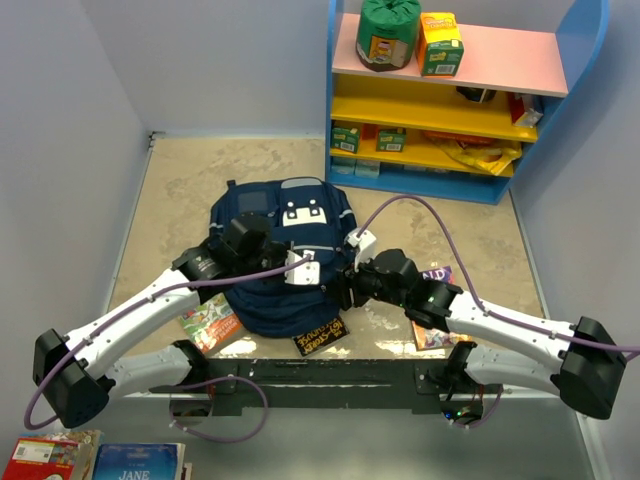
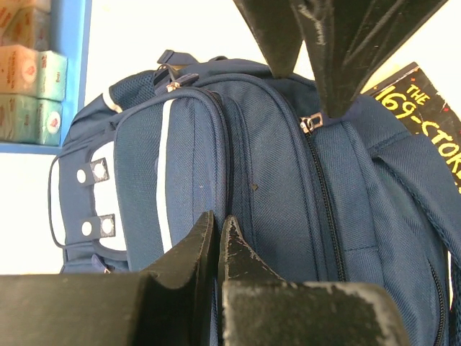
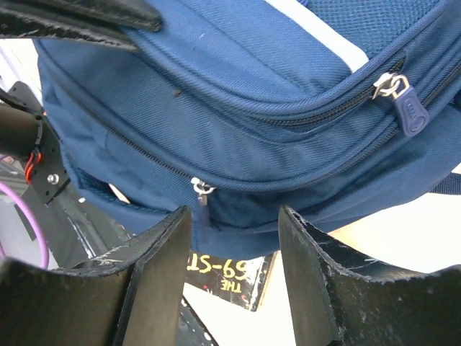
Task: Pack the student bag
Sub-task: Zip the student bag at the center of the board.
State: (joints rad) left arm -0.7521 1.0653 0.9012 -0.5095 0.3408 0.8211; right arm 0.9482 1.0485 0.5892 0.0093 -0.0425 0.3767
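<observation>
Flanking one backpack (image 1: 285, 255), two grippers: left gripper (image 2: 218, 222) clenched tight, right gripper (image 3: 234, 213) spread open just below one zipper pull (image 3: 201, 192); three books (image 1: 210, 325) lie alongside.

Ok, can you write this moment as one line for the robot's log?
student bag: lying flat | left pincer: shut, over bag | right pincer: open, at zipper pull

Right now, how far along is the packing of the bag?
Nothing looks packed yet: the bag has its visible zips closed, and a black book and a colourful book lie outside it. In hand: the right gripper, open, faces a zip pull; the left gripper is shut. Left: opening, loading.
</observation>
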